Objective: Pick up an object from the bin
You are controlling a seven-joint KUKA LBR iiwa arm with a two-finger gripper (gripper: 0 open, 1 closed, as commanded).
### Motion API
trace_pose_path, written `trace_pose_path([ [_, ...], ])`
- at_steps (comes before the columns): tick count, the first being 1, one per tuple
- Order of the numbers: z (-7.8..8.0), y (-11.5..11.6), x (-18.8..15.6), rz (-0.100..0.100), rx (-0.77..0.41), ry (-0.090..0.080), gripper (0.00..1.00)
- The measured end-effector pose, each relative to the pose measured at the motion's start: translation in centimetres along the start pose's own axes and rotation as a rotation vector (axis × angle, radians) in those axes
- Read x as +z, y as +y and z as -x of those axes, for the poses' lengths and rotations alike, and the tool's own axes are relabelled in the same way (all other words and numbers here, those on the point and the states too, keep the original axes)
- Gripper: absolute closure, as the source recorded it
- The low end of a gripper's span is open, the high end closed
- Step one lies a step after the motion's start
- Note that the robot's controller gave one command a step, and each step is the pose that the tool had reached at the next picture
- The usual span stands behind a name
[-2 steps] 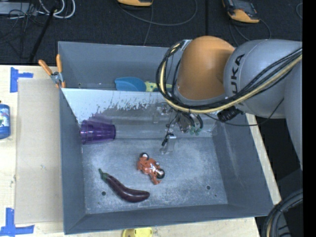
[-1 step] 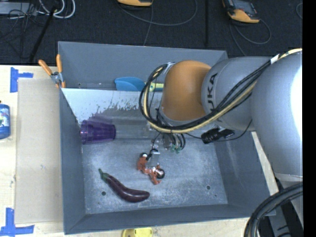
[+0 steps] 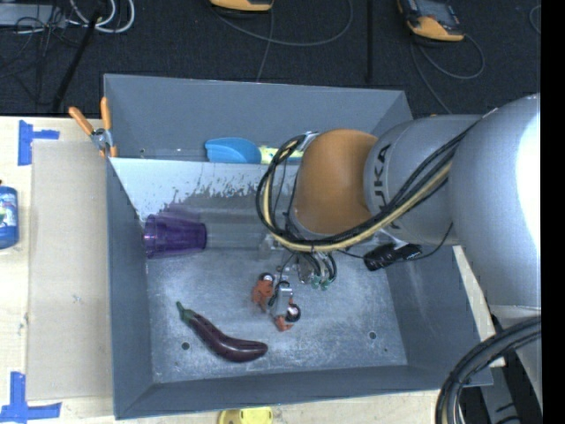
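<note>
1. Camera view: gripper (image 3: 282, 306) sits low over the bin floor's middle, its small orange-red fingertips showing.
2. Can't tell if it's open or clamped.
3. Dark purple eggplant (image 3: 225, 340) lies nearby, front-left.

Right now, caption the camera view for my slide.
Gripper down in the middle of the bin; eggplant in front, purple cup at left, blue thing at back.

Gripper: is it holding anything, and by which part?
It cannot be told: the gripper's orange-red fingertips are down in the middle of the bin, the space between them partly covered.
</note>
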State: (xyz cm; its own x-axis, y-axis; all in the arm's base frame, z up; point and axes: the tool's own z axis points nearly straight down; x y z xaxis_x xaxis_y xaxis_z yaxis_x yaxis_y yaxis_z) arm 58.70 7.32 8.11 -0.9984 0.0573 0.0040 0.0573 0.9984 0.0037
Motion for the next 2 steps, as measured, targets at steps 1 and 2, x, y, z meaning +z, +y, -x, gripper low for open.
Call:
trace_pose_path([
  [1, 0.85, -2.6, 0.75, -0.002, -0.045, -0.004, 1.0],
  [2, 0.85, -2.61, 0.75, -0.002, -0.044, -0.004, 1.0],
])
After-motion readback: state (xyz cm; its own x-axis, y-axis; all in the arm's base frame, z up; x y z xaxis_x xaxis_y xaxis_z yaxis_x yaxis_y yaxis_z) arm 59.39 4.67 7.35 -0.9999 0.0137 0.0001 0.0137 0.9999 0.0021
